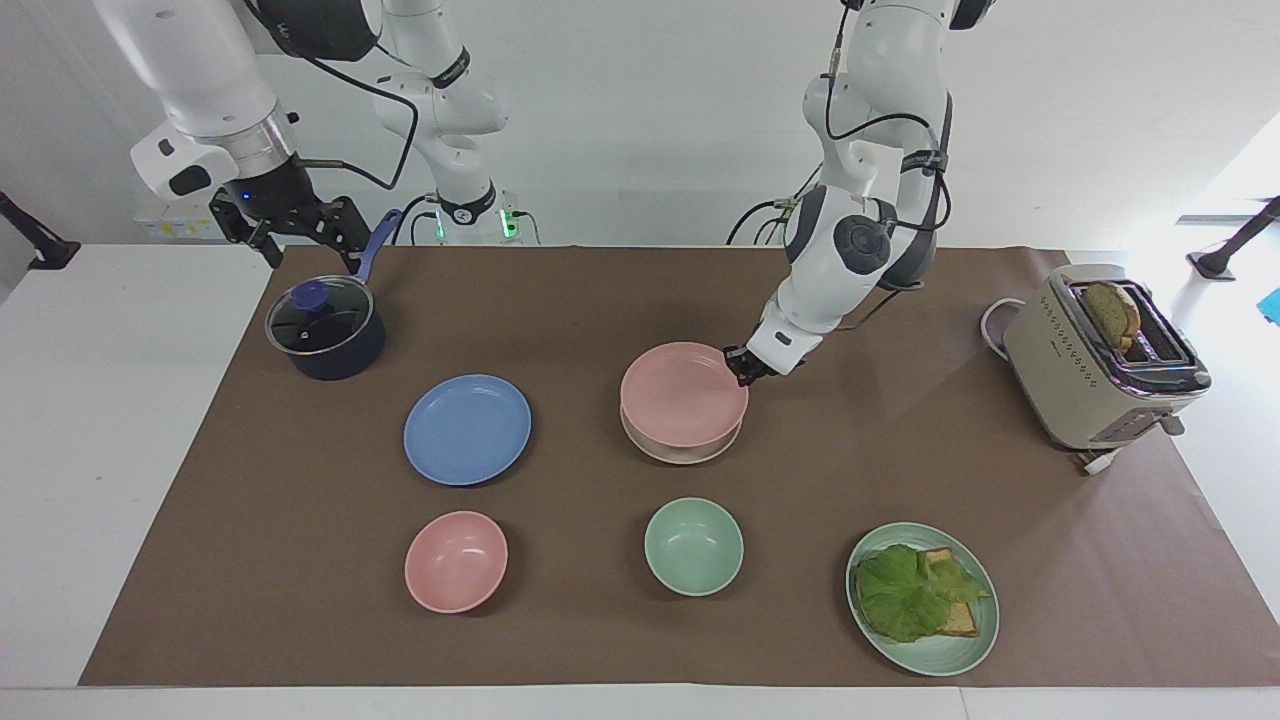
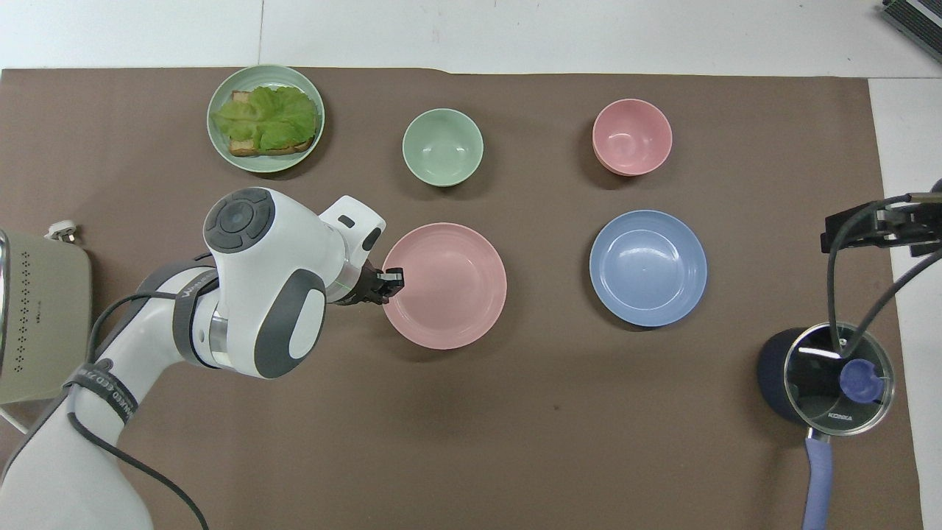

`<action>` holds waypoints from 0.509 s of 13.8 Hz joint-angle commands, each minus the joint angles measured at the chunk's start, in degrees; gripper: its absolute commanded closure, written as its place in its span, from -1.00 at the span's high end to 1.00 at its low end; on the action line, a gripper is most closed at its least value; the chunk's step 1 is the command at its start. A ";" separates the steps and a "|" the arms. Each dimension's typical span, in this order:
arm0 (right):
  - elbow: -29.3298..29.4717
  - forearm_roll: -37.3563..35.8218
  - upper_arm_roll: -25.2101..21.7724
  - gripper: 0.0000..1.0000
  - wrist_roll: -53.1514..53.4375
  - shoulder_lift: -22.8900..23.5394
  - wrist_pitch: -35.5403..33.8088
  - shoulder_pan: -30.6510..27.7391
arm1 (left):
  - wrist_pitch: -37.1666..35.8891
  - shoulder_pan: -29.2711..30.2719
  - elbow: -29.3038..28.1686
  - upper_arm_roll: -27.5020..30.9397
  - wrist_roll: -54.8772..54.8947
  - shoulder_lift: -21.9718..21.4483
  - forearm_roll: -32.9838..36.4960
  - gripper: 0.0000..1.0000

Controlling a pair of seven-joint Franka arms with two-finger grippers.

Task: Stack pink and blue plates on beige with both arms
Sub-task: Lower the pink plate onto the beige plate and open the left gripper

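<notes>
Pink plate [image 1: 683, 394] (rim) in left tool [image 1: 741, 365]

Two high opposed cameras share the table [image 1: 600, 300].

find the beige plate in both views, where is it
Facing view: the beige plate shows only as a rim under the pink plate, mid-table.
Overhead view: not visible; the pink plate covers it.
Shared landmark: the green bowl, farther from the robots than the stack.
</notes>
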 commanded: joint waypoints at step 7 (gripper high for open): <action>-13.12 0.09 0.41 1.00 0.62 -3.87 11.95 -0.56 | 3.08 -2.11 -0.46 1.09 0.65 1.31 -1.18 1.00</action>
